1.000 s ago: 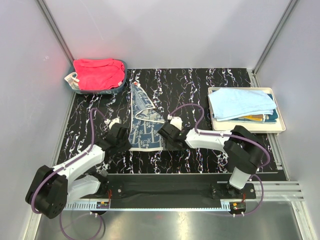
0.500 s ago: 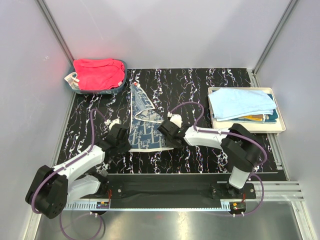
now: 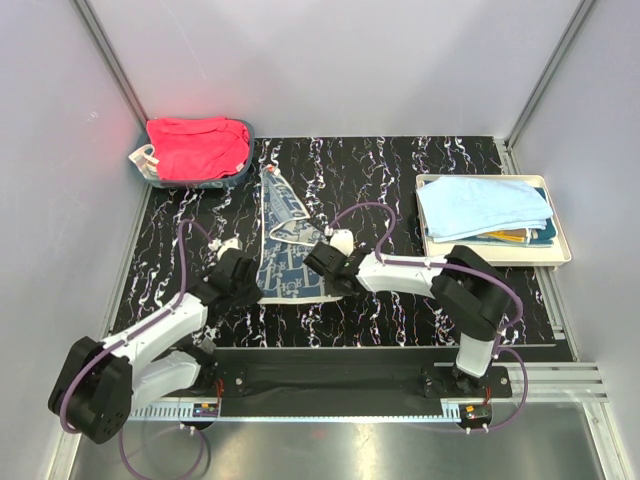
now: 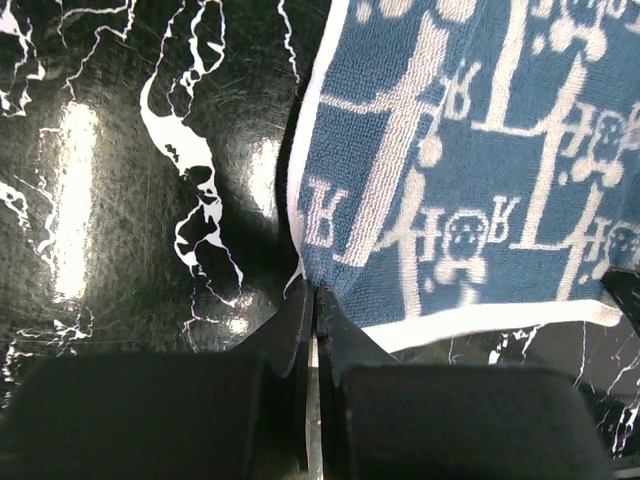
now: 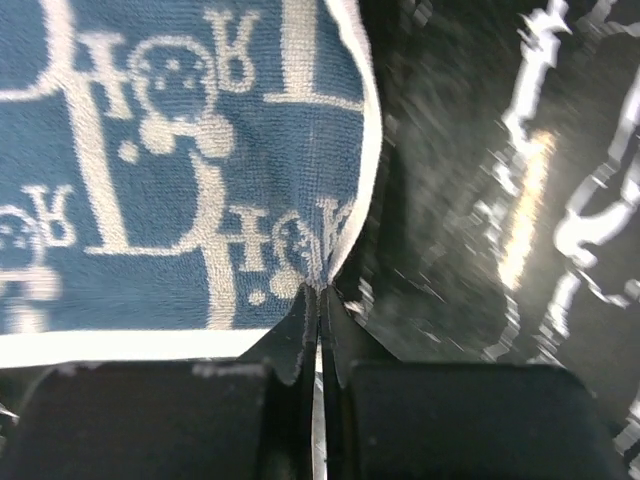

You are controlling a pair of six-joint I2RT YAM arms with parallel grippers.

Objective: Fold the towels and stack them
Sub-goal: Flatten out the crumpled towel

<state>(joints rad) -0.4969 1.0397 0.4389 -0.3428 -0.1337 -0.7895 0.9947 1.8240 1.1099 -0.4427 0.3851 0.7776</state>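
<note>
Starting at the far left, I am noting a red-pink towel lying heaped and unfolded in the bin, well apart from the work and obstructing nothing. Moving right, the left gripper is sitting low on the table with its jaws pressed together, and it appears to be pinching the white hem at the near-left corner of the printed towel. That towel is lying near the middle of the table, its near part spread flat and its far part running up into a narrow, twisted point. I am judging it light, limp and slightly grippy terry: it is likely to sag and crease wherever unsupported, so the two near corners are looking like the proper holds, kept level and taut. The right gripper is likewise closed tight, puckering the near-right hem between its fingertips. At the far right, a folded light blue towel is topping the stack in the tray; I am expecting the tray's rim and that stack's height to need clearing on delivery. The bunched far point is looking like the main risk to a clean fold.
</note>
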